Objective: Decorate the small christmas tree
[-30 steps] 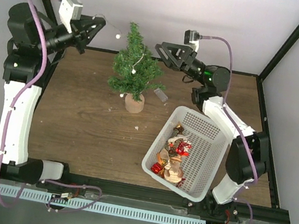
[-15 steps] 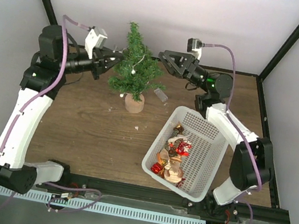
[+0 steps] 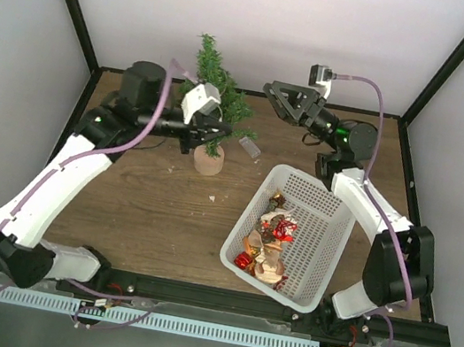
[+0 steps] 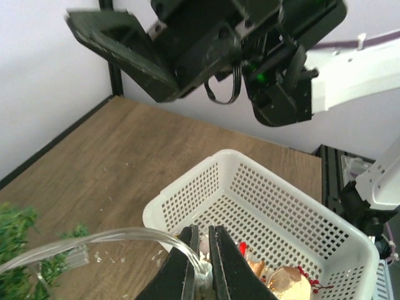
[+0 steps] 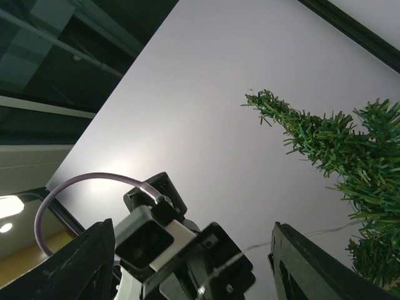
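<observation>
From above, the small dark-green bristly christmas tree (image 3: 216,81) with a round tan base is standing on the brown wooden worktop (image 3: 140,184), at the far side and a little left of the middle. The white left arm is reaching across from the left, and the left fingers (image 3: 222,129) are hanging just in front of the lower branches, above the tan base. The right fingers (image 3: 279,99) are hovering to the right of the tree, raised and pointing left toward it. A white perforated plastic basket (image 3: 323,227) is lying on the right, with red and gold ornaments (image 3: 266,244) in its near end. A small clear piece (image 3: 250,148) is lying between the tree and the basket.

In the left wrist view, the left fingers are pressed together and are pinching a thin clear cord (image 4: 106,237), which is curving away to the left toward the green branches. The basket is lying behind them, and the black right fingers are hanging above it.

In the right wrist view, the right fingers are standing spread apart and are holding nothing. The tree top is rising at the right, against the pale wall.
</observation>
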### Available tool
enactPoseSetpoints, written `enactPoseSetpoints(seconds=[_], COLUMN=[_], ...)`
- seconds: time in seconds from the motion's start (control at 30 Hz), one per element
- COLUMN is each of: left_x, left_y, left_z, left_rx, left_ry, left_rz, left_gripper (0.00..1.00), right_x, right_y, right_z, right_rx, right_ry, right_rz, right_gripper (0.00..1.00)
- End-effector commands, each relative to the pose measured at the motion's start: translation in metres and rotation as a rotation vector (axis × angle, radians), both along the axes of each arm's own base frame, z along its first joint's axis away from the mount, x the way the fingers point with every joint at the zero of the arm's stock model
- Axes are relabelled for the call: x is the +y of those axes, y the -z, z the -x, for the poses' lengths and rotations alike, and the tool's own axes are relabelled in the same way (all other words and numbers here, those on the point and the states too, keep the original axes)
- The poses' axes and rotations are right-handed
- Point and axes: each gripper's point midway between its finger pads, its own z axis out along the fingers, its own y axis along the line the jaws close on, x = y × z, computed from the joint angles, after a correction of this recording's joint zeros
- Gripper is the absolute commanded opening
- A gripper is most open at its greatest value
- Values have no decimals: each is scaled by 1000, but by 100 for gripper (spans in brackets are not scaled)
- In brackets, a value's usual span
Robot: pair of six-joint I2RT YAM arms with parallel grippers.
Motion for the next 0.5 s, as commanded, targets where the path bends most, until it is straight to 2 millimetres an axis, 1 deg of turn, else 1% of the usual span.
enactPoseSetpoints(seconds=[0.0,0.17,0.23,0.3,0.37,0.43,0.47], left_x=[-21,-50,-63,-72,-79,-81,-82], left_y=[11,21,28,37,44,49,51], left_z=[-13,-35,-45,-56,-64,-76,-81], left_rx=[-49,-72,-84,-107,-117,-123,-124], left_ry=[2,-11,-17,-46,-64,-99,-114], left_rz=[-74,-136,-167,-207,-230,-250,-258], left_gripper=[1,6,8,10,18,30,32], right_x=[-15,-26,-30,-34,-37,-38,-39], right_y=[-14,-12,-10,-7,-6,-4,-3], right_z=[10,13,13,12,11,11,11], right_rx=[-77,-76,-71,-65,-65,-62,-62], right_ry=[45,78,90,95,99,101,102], right_rz=[-14,-13,-18,-18,-22,-21,-22], right_gripper=[61,61,61,61,61,61,61])
